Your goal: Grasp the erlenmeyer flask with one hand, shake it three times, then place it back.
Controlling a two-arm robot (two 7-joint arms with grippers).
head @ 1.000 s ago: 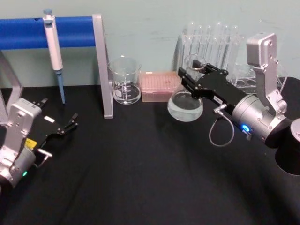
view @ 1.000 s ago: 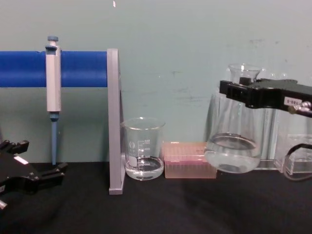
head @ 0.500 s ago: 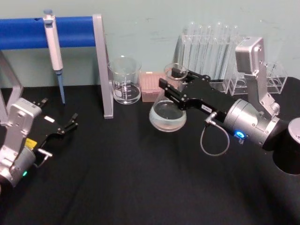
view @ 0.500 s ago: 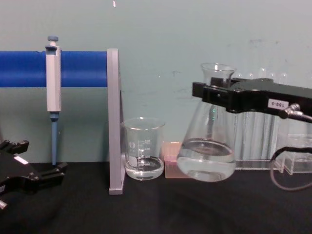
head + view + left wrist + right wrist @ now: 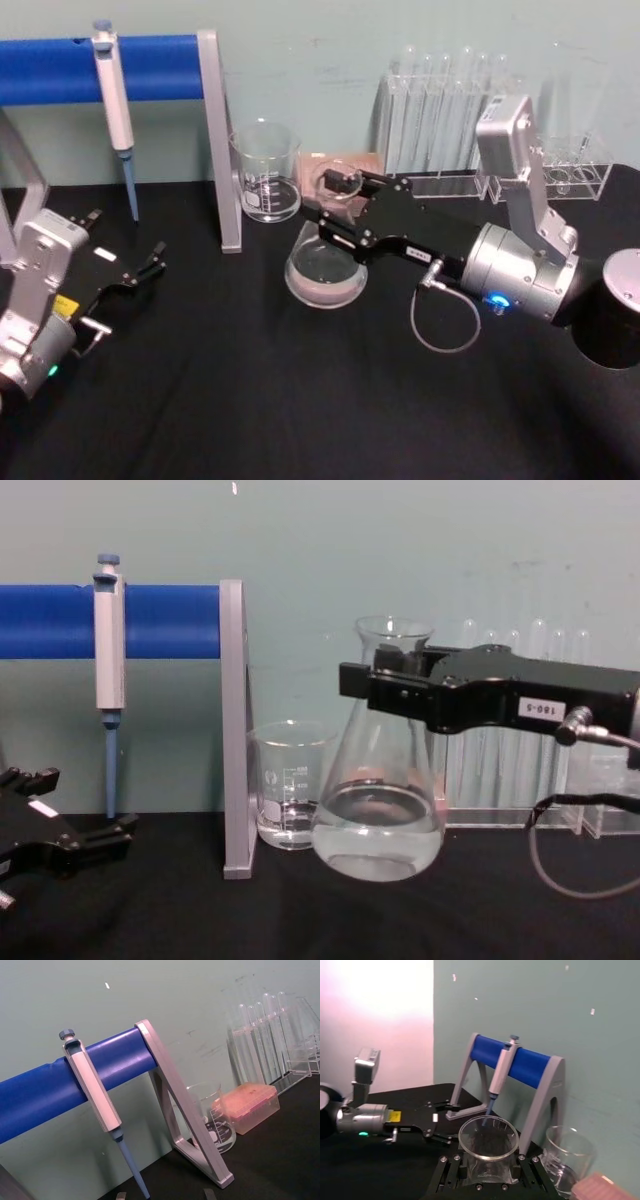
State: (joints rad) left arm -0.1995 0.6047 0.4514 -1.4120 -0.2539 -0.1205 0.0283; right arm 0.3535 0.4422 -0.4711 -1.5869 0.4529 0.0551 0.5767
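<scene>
Glass: one erlenmeyer flask [image 5: 325,272], one beaker [image 5: 266,176]

A small white label [image 5: 540,709] on the right gripper [image 5: 365,683] reads roughly "180-5"; the beaker's [image 5: 292,785] printed graduation numbers are illegible

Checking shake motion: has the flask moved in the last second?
Yes. The flask, held by the right gripper, went left and toward the robot, from the test tubes toward the beaker.
</scene>
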